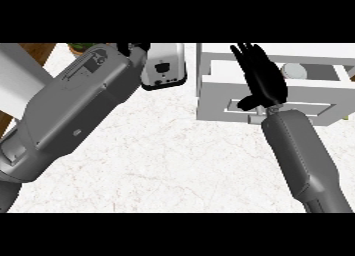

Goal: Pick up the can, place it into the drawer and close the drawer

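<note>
Left forearm [62, 115] looms closest, well left of the drawer [217, 95], with the left hand [133, 48] up beside a white appliance [165, 65]; spread or curled, can't tell. Over the open drawer the right hand [263, 75] lies flat, fingers straight, holding nothing. The can [294, 70] sits inside the drawer, just right of that hand.

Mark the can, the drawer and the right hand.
can [296, 70], head view: on its pale round top.
drawer [215, 96], head view: on its white front wall.
right hand [266, 84], head view: on the middle of the black hand.
</note>
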